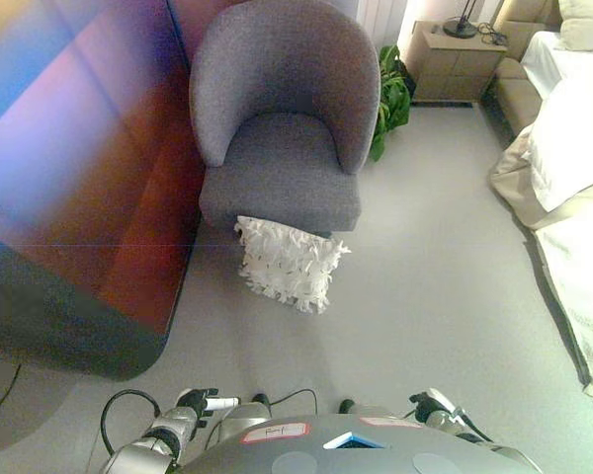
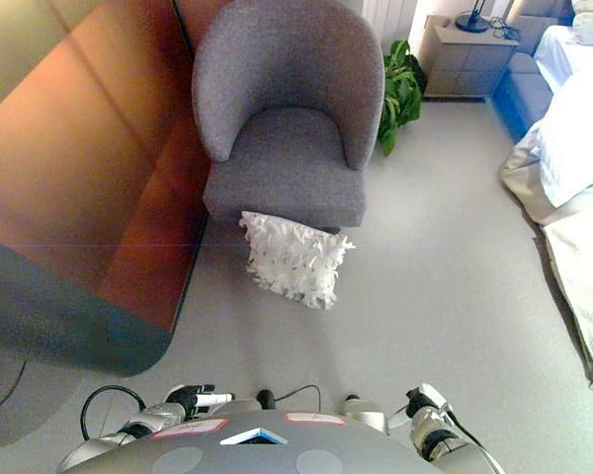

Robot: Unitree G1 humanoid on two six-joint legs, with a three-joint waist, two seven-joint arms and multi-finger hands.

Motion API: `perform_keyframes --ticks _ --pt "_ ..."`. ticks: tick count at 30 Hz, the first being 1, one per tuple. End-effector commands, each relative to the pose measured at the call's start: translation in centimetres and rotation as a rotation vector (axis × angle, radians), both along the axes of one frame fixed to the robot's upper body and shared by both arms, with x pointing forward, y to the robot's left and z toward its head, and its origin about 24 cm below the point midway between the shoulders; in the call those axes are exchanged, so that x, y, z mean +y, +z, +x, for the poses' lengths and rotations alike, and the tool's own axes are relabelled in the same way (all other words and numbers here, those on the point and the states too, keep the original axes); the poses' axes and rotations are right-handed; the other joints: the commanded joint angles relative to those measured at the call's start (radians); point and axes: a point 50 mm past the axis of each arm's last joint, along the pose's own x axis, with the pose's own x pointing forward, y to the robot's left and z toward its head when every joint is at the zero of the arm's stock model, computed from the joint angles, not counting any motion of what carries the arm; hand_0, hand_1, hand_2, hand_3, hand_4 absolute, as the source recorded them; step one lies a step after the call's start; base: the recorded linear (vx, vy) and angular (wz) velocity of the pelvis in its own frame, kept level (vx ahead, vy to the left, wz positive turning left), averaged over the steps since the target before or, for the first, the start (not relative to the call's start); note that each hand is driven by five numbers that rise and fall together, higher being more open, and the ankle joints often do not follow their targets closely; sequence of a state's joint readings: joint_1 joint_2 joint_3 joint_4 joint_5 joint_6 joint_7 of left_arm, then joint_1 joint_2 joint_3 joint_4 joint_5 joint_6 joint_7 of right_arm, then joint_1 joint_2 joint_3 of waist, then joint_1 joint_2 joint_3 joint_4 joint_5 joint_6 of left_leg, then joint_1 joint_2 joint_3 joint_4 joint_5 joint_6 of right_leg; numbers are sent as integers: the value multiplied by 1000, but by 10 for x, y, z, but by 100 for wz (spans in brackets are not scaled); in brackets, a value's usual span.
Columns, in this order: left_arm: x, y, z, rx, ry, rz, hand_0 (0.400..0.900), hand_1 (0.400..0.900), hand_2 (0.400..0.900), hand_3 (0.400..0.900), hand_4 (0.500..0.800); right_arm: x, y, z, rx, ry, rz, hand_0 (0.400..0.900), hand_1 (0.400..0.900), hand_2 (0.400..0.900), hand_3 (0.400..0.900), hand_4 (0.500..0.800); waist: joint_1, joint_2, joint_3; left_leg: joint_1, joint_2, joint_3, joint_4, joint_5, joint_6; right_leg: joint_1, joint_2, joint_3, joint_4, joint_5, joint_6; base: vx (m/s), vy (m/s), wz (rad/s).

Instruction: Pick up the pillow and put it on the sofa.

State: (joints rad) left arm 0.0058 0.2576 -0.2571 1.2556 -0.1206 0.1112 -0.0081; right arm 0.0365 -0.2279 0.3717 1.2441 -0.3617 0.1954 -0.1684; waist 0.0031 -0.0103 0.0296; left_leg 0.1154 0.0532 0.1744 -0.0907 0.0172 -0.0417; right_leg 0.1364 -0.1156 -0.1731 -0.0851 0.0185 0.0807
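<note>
One white ruffled pillow (image 1: 292, 263) on the grey floor (image 1: 425, 296), leaning against the front of the grey sofa (image 1: 282, 118).

Square and shaggy with leaf-like fabric flaps, it touches the base of the rounded, felt-textured tub seat. Both hands are well apart from the pillow, at the near edge: left hand (image 1: 200, 402) and right hand (image 1: 433, 405), fingers spread and holding nothing.

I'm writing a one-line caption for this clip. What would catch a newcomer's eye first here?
The grey armchair stands in the upper middle of the view, and a white ruffled pillow leans on the floor against its front edge. To the right lies a bed with pale bedding, and a green plant sits behind the chair. Both hands, left hand and right hand, hang low near the bottom edge.
</note>
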Motion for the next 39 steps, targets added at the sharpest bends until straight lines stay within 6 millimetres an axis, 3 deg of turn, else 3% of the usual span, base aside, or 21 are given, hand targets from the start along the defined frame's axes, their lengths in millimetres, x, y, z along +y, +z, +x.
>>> perform_keyframes --ticks 1,12,14,17,19,20,21,25,26,29,33,35,36,37,39 --pt "-1 4 24 -37 -65 28 900 900 900 900 800 -19 11 36 -64 60 -90 900 900 900 900 800 -7 8 28 2 -39 -30 3 -64 28 -33 17 -21 53 -38 32 -7 -36 -1" --pt "0 7 37 -74 -71 42 900 900 900 900 800 -17 11 38 -78 -33 -58 900 900 900 900 800 -21 9 62 -14 -14 -43 28 -56 27 -80 47 7 144 -93 -1 7 -89 -1" --pt "-1 7 39 -85 -60 44 900 900 900 900 800 -19 11 39 -77 -34 -60 900 900 900 900 800 -24 0 70 -32 -8 -48 95 -76 23 -91 49 16 154 -97 -14 14 -100 -5" --pt "-1 8 42 -111 -16 46 900 900 900 900 800 -22 13 41 -69 -28 -61 900 900 900 900 800 -24 -38 101 -140 17 -33 352 -93 13 -113 40 34 176 -91 -48 31 -159 -16" --pt "-2 8 42 -126 19 38 900 900 900 900 800 -26 14 43 -64 -12 -71 900 900 900 900 800 -2 -44 139 -272 40 -47 516 -7 -2 -106 52 50 188 -92 -68 113 -139 -36" --pt "-2 8 41 -126 34 30 900 900 900 900 800 -30 16 43 -60 -23 -80 900 900 900 900 800 17 -30 165 -336 65 -38 504 58 -24 -86 66 54 191 -105 -69 199 -43 -31" --pt "-2 8 40 -124 38 27 900 900 900 900 800 -31 16 44 -63 -26 -81 900 900 900 900 800 24 -23 175 -343 74 -33 484 69 -30 -74 70 52 194 -114 -69 318 31 -29" --pt "-1 3 22 -82 64 26 900 900 900 900 800 -35 18 47 -93 -22 -74 900 900 900 900 800 75 31 199 -387 104 -15 177 209 -71 26 106 48 197 -197 -61 500 123 -33" --pt "-2 2 15 -64 72 25 900 900 900 900 800 -36 18 46 -97 -25 -69 900 900 900 900 800 91 40 197 -405 113 -17 82 227 -82 57 116 62 203 -226 -61 607 140 -39" --pt "-2 -1 0 -34 83 19 900 900 900 900 800 -34 16 42 -98 -24 -57 900 900 900 900 800 112 48 192 -440 130 -3 9 241 -99 112 117 78 243 -319 -60 614 159 -29" --pt "-3 -2 -6 -20 101 16 900 900 900 900 800 -31 14 35 -74 -34 -48 900 900 900 900 800 128 52 177 -467 151 72 43 235 -94 170 83 67 304 -397 -33 646 231 -15" --pt "2 -1 -6 -18 115 31 900 900 900 900 800 -27 12 33 -54 -23 -45 900 900 900 900 800 141 33 160 -465 133 63 83 189 -67 201 35 66 337 -381 4 732 286 -2" --pt "7 1 -3 -28 114 41 900 900 900 900 800 -26 11 30 -46 -39 -31 900 900 900 900 800 144 21 153 -501 132 54 199 187 -59 221 21 68 348 -380 10 648 204 20" --pt "10 2 1 -43 111 48 900 900 900 900 800 -25 10 28 -45 -45 -20 900 900 900 900 800 144 11 146 -522 134 57 264 176 -50 227 8 59 356 -365 15 593 171 38" --pt "13 5 13 -64 95 51 900 900 900 900 800 -21 9 29 -54 -24 4 900 900 900 900 800 149 -10 129 -535 127 72 331 117 -12 204 -70 20 440 -240 52 616 242 42"
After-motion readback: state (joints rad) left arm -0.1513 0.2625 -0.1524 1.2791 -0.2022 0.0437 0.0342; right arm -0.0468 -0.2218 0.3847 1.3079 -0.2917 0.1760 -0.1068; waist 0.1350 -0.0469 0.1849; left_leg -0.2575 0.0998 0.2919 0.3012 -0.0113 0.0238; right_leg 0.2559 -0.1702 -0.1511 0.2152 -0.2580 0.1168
